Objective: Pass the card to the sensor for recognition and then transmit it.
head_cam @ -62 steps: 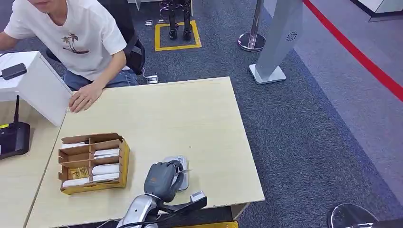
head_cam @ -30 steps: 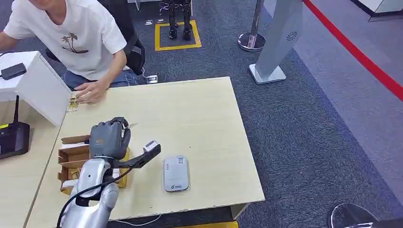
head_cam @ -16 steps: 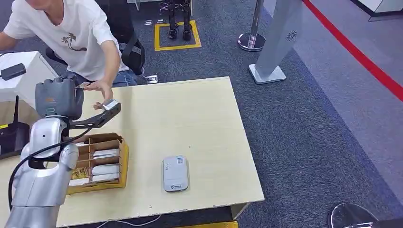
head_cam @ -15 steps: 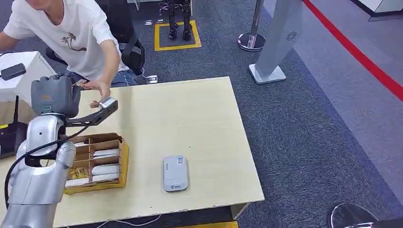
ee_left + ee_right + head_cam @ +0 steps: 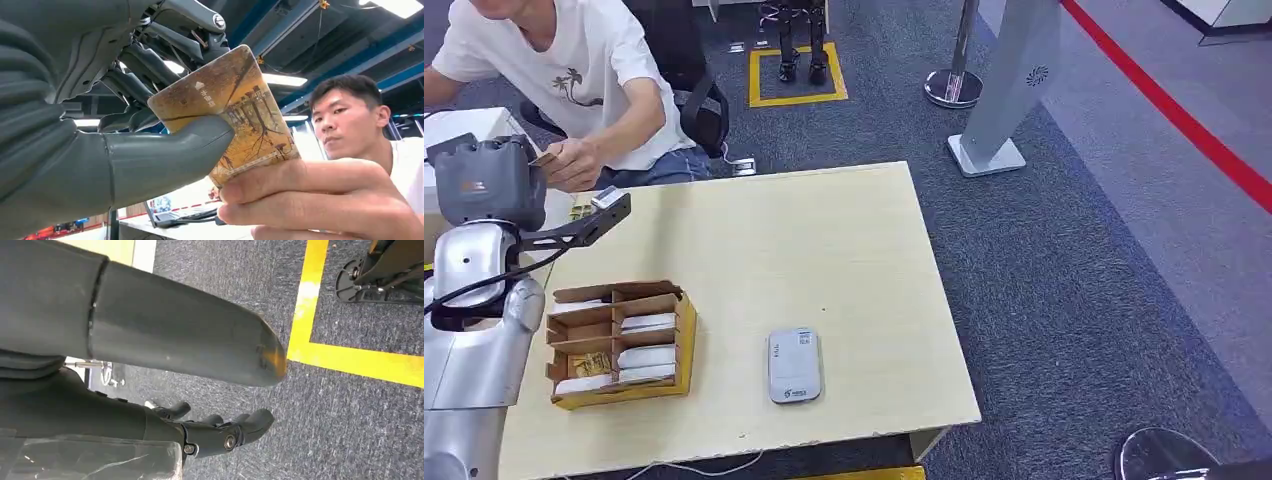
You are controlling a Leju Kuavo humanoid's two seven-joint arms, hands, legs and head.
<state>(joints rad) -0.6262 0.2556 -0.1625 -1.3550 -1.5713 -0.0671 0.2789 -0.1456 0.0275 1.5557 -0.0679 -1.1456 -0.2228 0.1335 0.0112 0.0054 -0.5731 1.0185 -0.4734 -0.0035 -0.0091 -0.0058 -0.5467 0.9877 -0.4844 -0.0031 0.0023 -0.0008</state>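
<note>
The left robot hand (image 5: pixel 125 145) pinches the card (image 5: pixel 230 110) between thumb and fingers, raised beyond the surface (image 5: pixel 824 250) toward the person's hand (image 5: pixel 320 200), which already grips its far edge. Releasing late risks a tug-of-war; releasing early, a drop. The right robot hand (image 5: pixel 200 405) hangs empty, fingers loosely apart.

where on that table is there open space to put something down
The far right half of the table is bare, from the sensor back to the far edge. A narrower strip lies between the cardboard box and the sensor. The far left corner is crowded: the left hand and a person's hand both hold the card.
</note>
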